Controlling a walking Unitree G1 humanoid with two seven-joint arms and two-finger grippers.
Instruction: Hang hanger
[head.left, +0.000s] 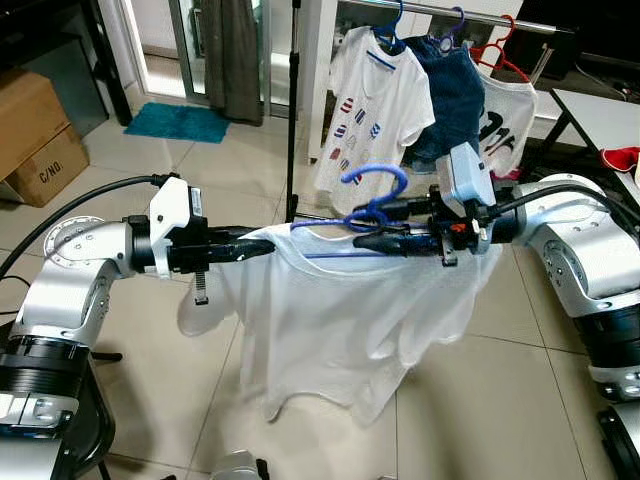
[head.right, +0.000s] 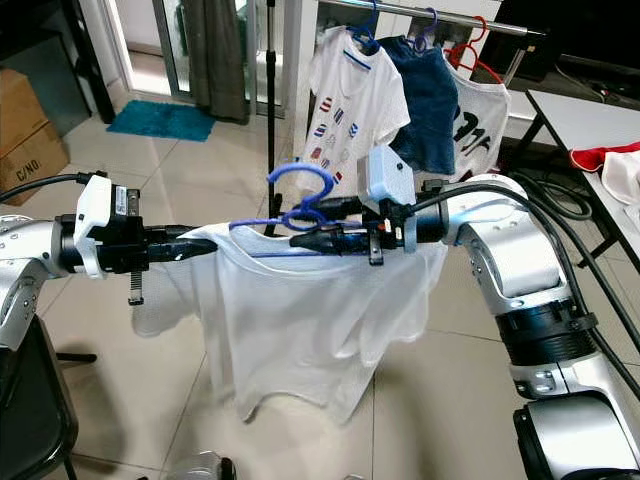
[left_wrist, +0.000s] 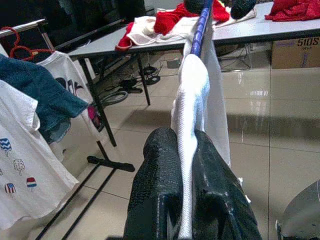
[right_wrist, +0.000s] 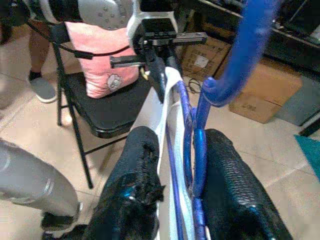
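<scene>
A blue hanger (head.left: 377, 190) carries a white T-shirt (head.left: 340, 320), held between my two arms in front of me. My right gripper (head.left: 358, 232) is open around the hanger's neck below the hook, its fingers (right_wrist: 235, 175) apart on either side of the blue wire. My left gripper (head.left: 262, 246) is shut on the shirt's shoulder over the hanger's end, the white cloth (left_wrist: 189, 150) squeezed between its fingers. The clothes rail (head.left: 450, 12) stands beyond, at the back right.
On the rail hang a printed white shirt (head.left: 370, 110), a dark blue garment (head.left: 450, 95) and another white shirt on a red hanger (head.left: 497, 55). The rail's black pole (head.left: 292, 110) stands behind the hanger. Cardboard boxes (head.left: 35, 135) sit far left, a table (head.left: 600, 115) far right.
</scene>
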